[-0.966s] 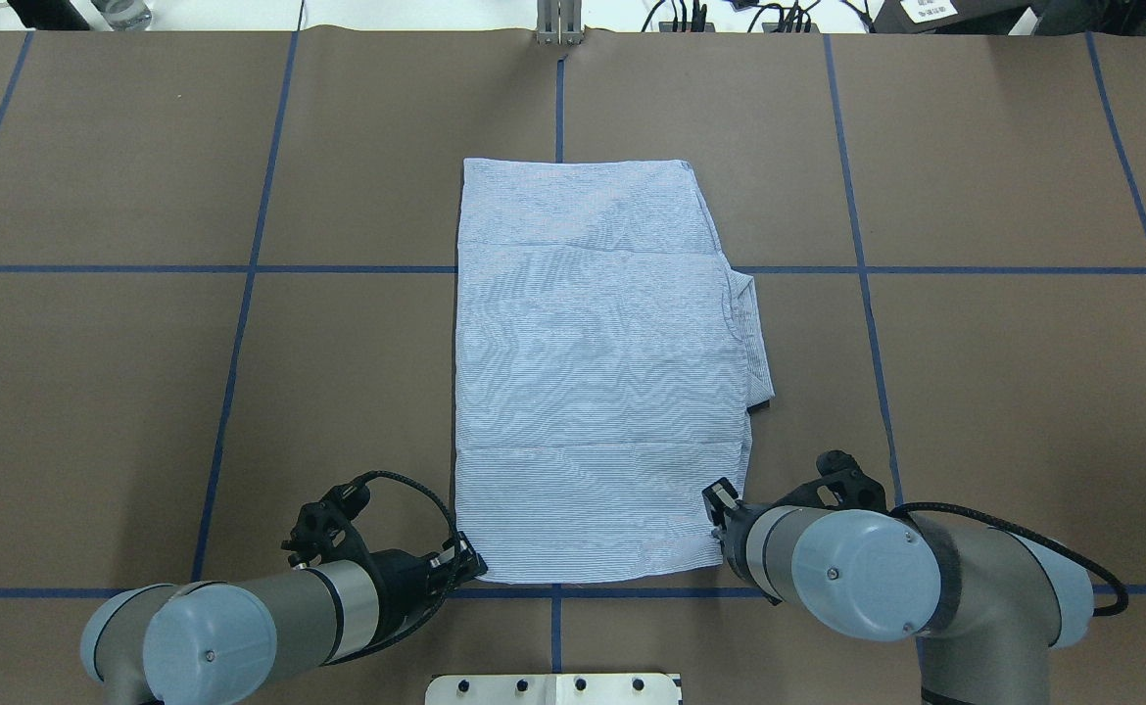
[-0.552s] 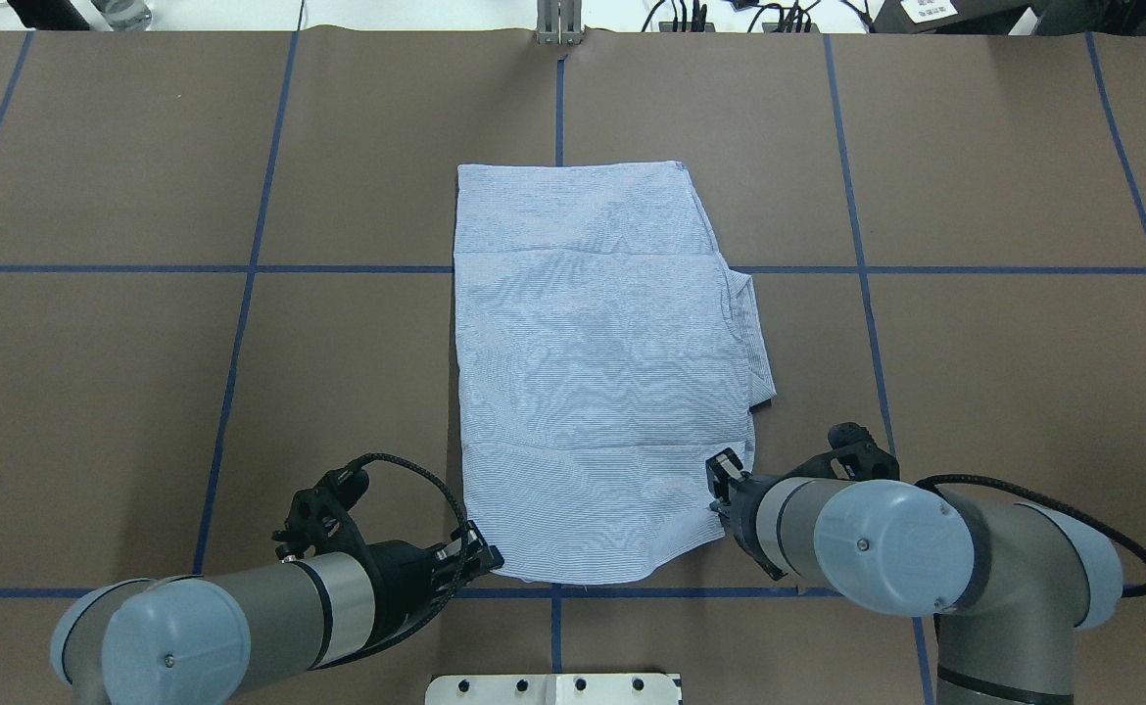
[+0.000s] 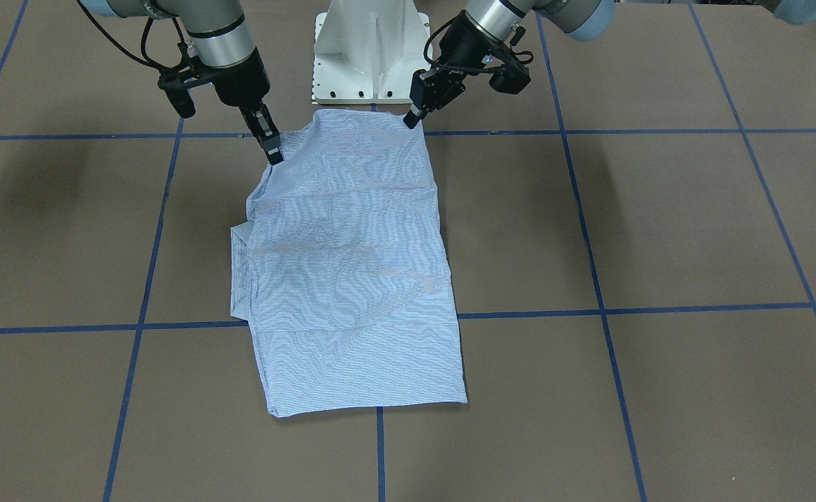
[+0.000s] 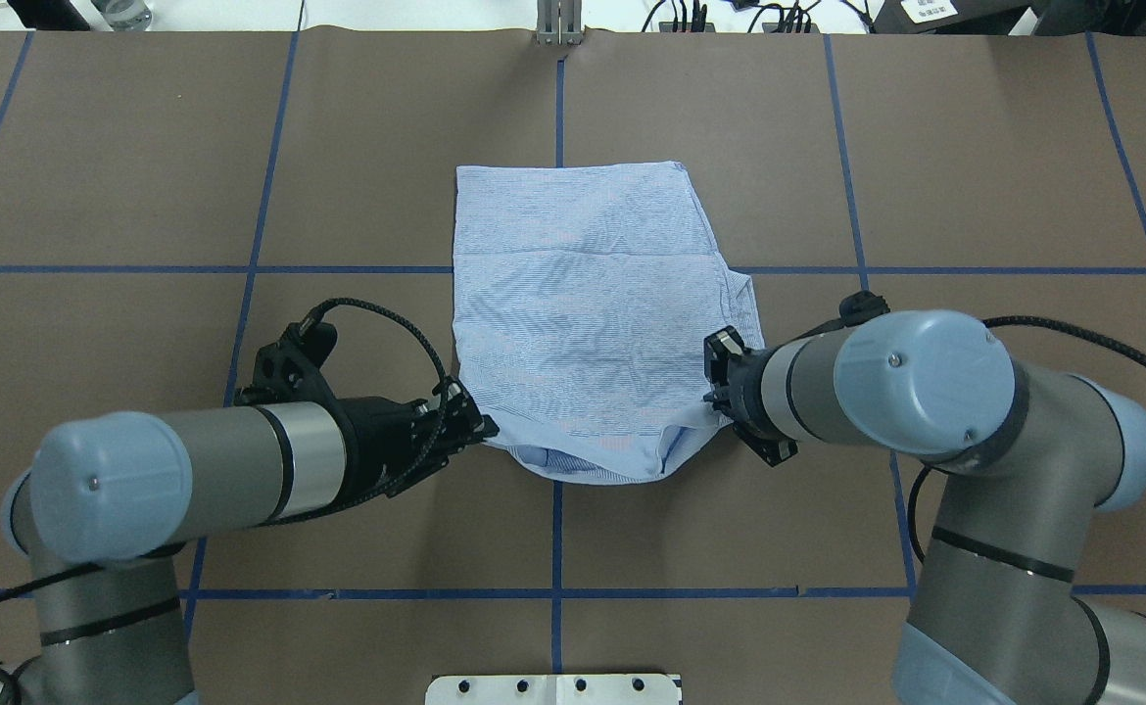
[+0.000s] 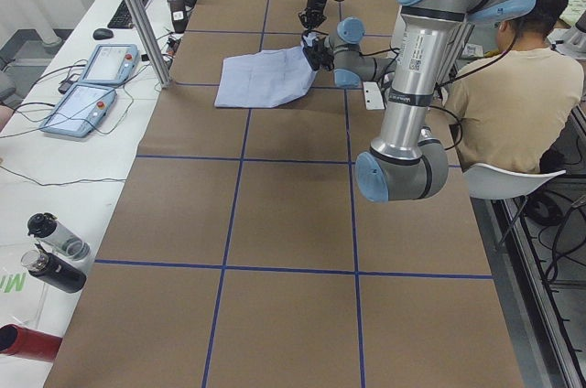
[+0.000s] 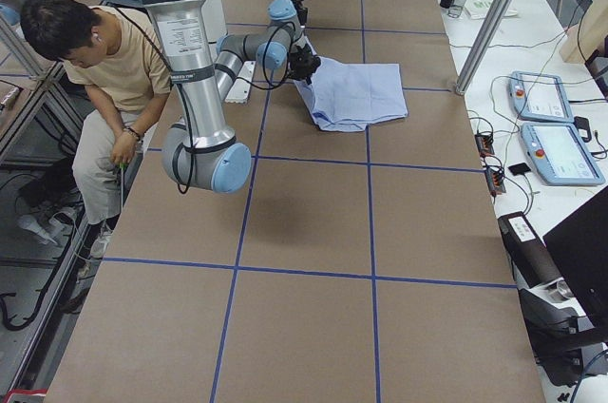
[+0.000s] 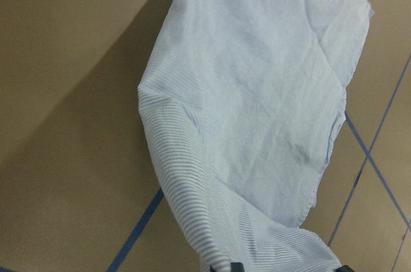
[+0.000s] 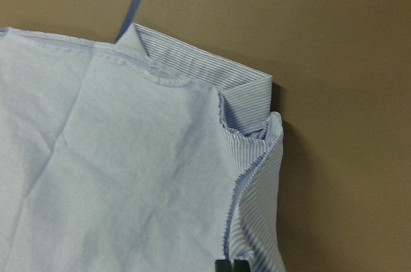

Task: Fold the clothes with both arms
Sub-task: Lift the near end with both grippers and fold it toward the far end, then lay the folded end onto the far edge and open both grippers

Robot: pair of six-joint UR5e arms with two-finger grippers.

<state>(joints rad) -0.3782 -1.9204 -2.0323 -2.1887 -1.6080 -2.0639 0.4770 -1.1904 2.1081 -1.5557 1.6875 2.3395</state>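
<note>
**On the table [image 4: 1024,147]: shirt [image 4: 573,294] hem held aloft**

The left jaws grip the shirt's near-left corner; the right jaws grip its near-right corner; the hem sags raised between them; the far half lies flat on the brown table.
</note>
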